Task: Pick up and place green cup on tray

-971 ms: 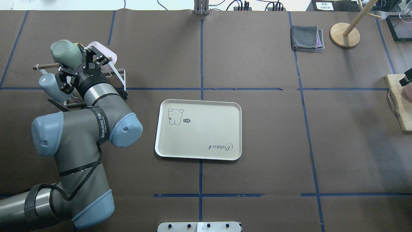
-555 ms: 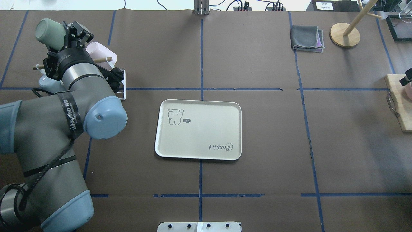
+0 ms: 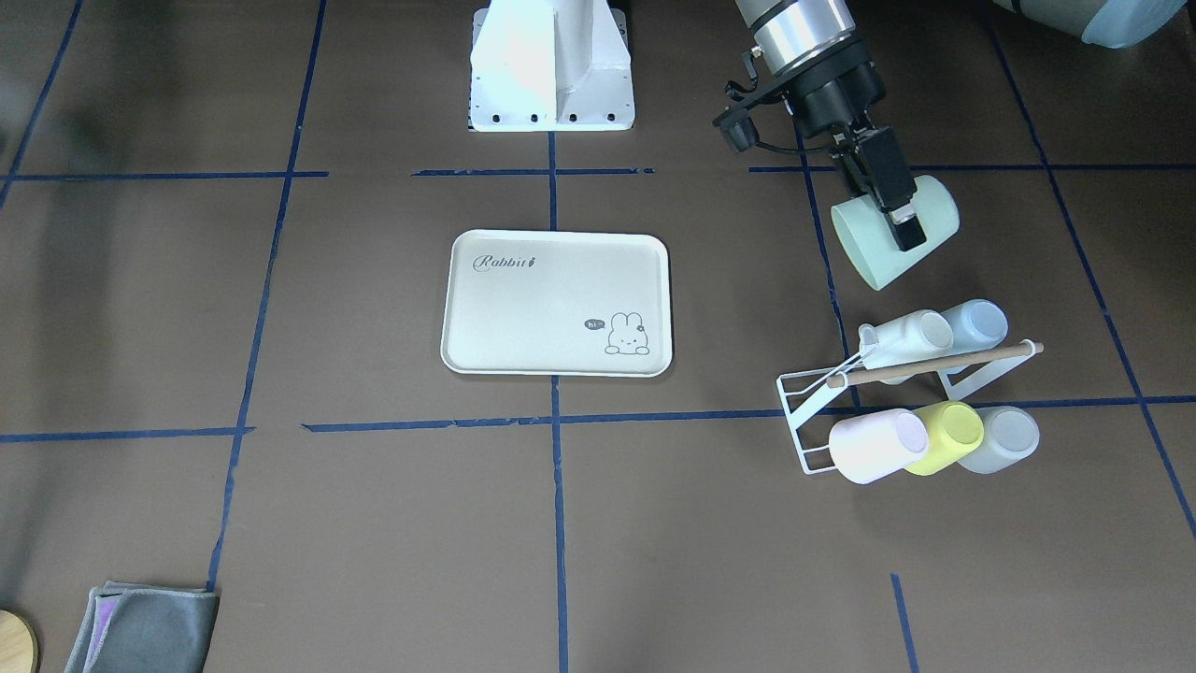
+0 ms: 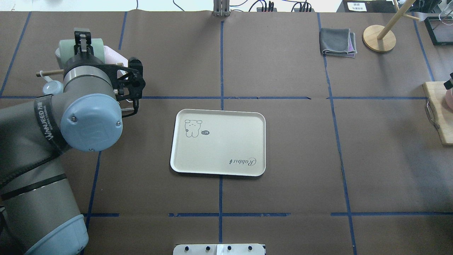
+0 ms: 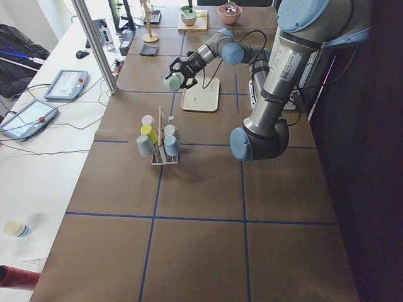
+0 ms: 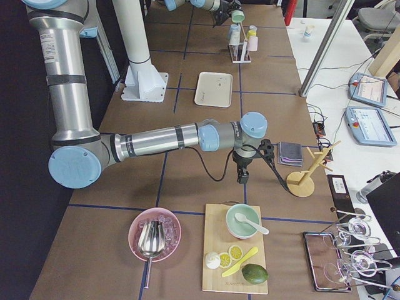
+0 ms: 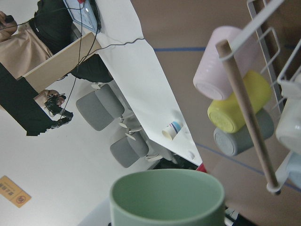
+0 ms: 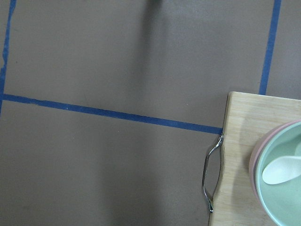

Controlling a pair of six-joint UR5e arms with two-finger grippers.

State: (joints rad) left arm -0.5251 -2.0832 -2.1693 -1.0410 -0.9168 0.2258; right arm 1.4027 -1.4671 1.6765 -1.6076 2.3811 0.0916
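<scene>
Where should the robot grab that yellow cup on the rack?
Probably by its free outer end, approached from the operators' side, pinching top and bottom. The yellow cup leans on the rack with the pink cup and grey cup close against its sides, so a sideways pinch looks blocked.

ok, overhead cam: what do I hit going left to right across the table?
green cup → tray → grey cloth → round wooden stand → wooden board at the right edge. Cup rack left out: it overlaps the green cup, so its place in the order is unclear.
</scene>
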